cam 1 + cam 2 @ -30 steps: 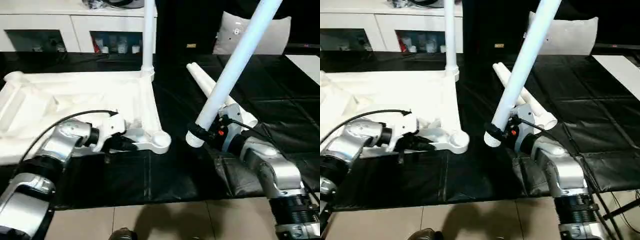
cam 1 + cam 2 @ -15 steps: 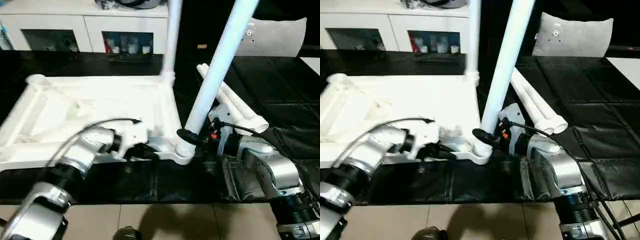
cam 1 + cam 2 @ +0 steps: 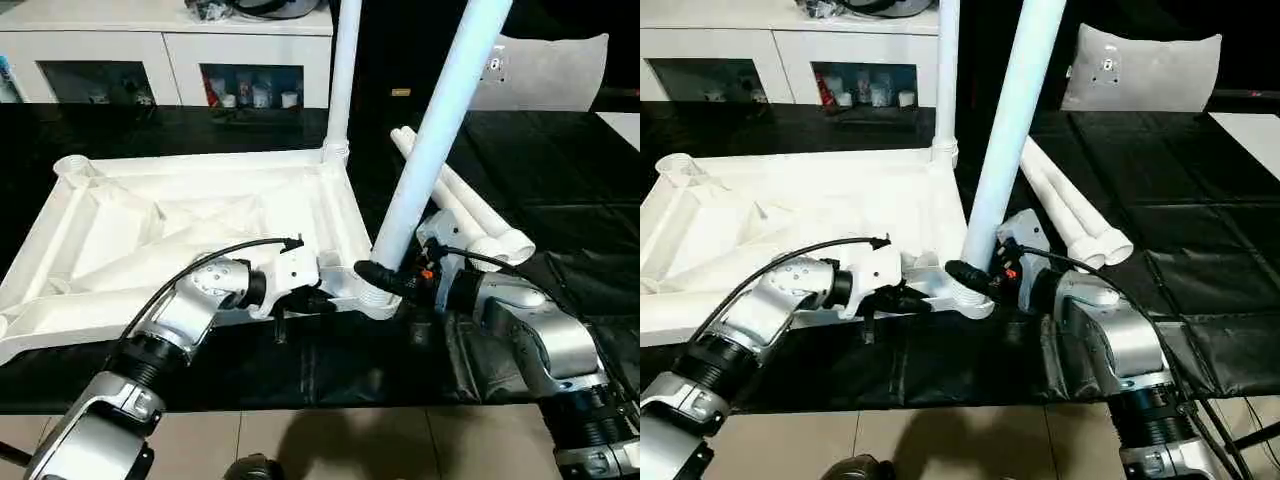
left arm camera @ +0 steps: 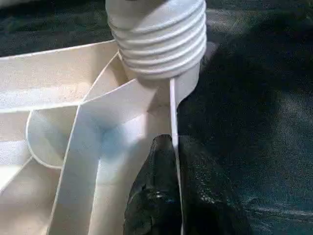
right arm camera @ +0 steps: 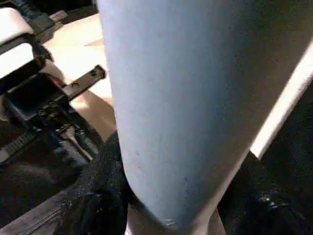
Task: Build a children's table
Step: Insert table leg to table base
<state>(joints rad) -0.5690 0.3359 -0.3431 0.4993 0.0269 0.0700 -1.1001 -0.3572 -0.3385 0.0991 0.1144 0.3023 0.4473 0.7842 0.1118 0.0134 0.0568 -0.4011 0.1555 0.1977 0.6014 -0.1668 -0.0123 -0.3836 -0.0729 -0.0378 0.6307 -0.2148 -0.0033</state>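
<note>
One square white plastic top (image 3: 190, 225) lies ribbed underside up on the black-sheeted desk (image 3: 560, 180). The left pincer (image 3: 318, 297) is nipped tight on a thin rib at the top's near edge. One leg (image 3: 340, 80) stands in the far right socket. The right pincer (image 3: 385, 277) clasps a second smooth tapered leg (image 3: 440, 130), its threaded end at the near right socket (image 4: 161, 93). Right of the top lie two more tube legs (image 3: 470, 205).

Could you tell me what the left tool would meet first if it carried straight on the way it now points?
Probably the threaded end of the tilted leg at the near corner socket. The left tool, shut on the tabletop's edge wall, points along that wall toward it; depth is unclear.
</note>
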